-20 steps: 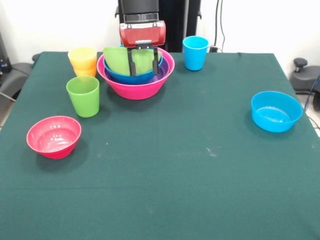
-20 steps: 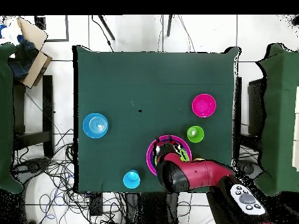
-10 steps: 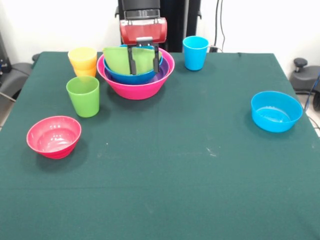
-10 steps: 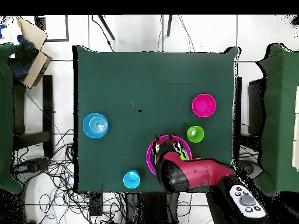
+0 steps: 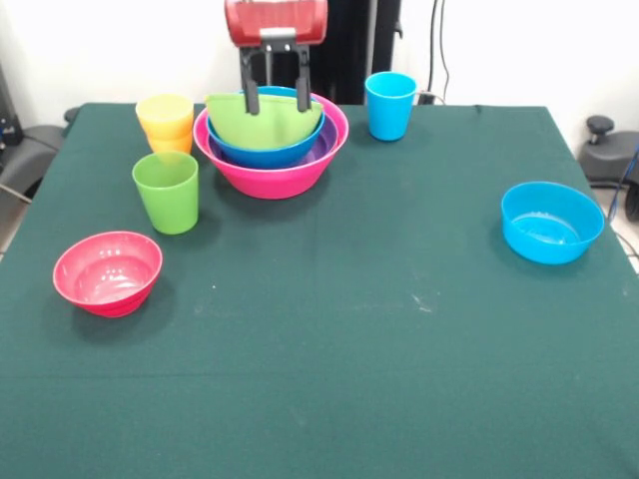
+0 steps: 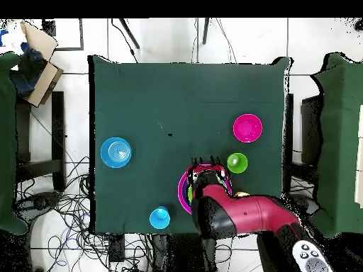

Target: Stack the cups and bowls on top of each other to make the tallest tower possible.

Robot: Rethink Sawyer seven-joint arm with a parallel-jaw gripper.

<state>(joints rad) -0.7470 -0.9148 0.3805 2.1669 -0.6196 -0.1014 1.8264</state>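
Observation:
The tower is a large pink bowl (image 5: 272, 172) (image 6: 183, 195) at the table's far side, with a purple bowl (image 5: 325, 150) and a blue bowl (image 5: 262, 153) nested in it. A light green bowl (image 5: 264, 119) rests tilted on top. My gripper (image 5: 278, 106) (image 6: 205, 162) hangs open above the tower's front edge, holding nothing. A yellow cup (image 5: 165, 114) sits in an orange cup (image 5: 173, 145) left of the tower. The green cup (image 5: 167, 191) (image 6: 237, 163) and the blue cup (image 5: 389, 105) (image 6: 159, 217) stand alone.
A red-pink bowl (image 5: 107, 271) (image 6: 247, 128) sits near the left edge in the front view. A light blue bowl (image 5: 551, 222) (image 6: 115, 152) sits near the right edge. The red arm (image 6: 237, 216) covers part of the tower from above.
My gripper has risen out of the nested bowls. The light green bowl, which stood between the fingers, still lies tilted in the blue bowl.

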